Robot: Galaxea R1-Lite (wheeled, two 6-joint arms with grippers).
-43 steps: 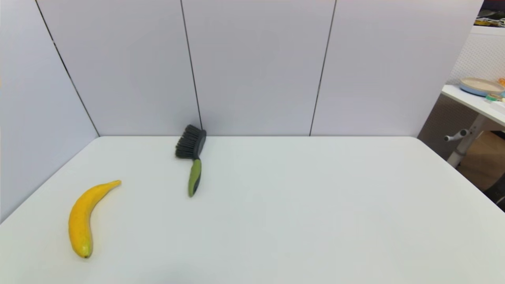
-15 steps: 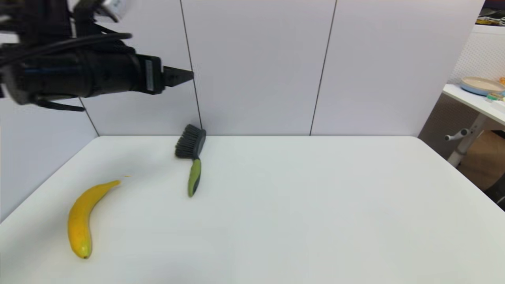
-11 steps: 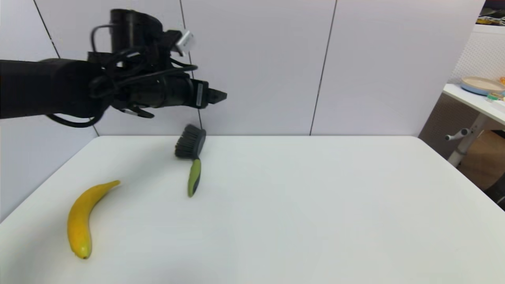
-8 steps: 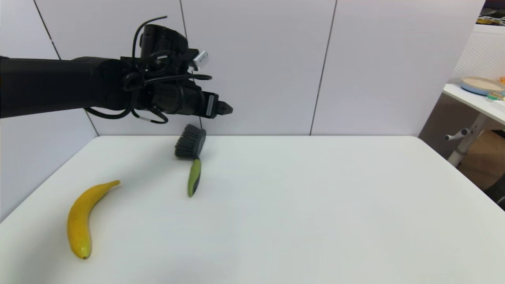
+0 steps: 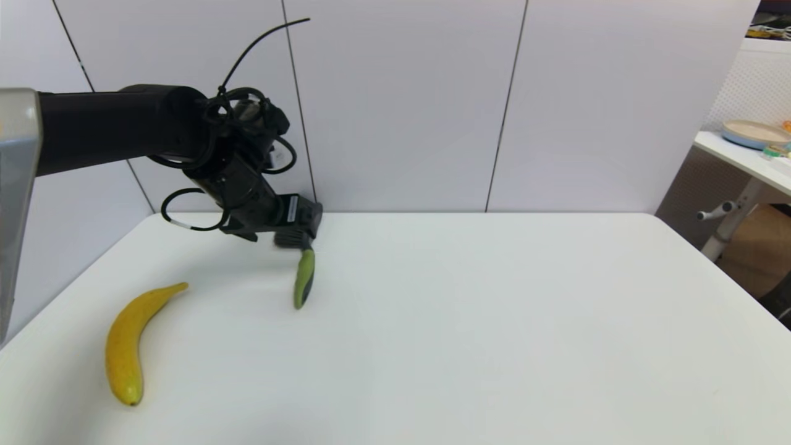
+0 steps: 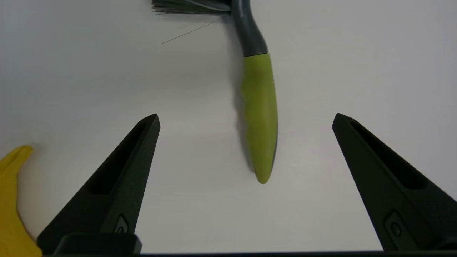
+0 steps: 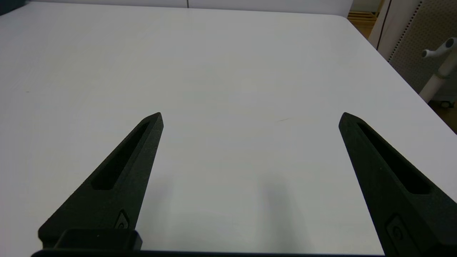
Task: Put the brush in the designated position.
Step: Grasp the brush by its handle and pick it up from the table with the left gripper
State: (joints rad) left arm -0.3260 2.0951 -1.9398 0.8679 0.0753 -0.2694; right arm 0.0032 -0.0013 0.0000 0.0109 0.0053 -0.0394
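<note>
The left gripper [image 6: 246, 119] hangs above the hand brush [image 5: 303, 272] near the far edge of the white table [image 5: 494, 321], fingers spread wide and empty. In the left wrist view the olive-green handle [image 6: 260, 117] lies between the two black fingers [image 6: 121, 178], touching neither. The dark bristles sit toward the back wall panels [image 5: 401, 105], partly hidden behind the wrist in the head view. A yellow banana [image 5: 126, 346] lies well apart, nearer the robot's left front corner.

To pick up cleanly, the gripper would probably do best to drop straight down astride the handle's thick middle and close across its width (the tapered tip looks likely to slip). The right gripper [image 7: 250, 117] idles low over bare tabletop, also spread wide. A small white label on the left wrist [image 5: 290, 213] is too small to read; no other writing shows.
</note>
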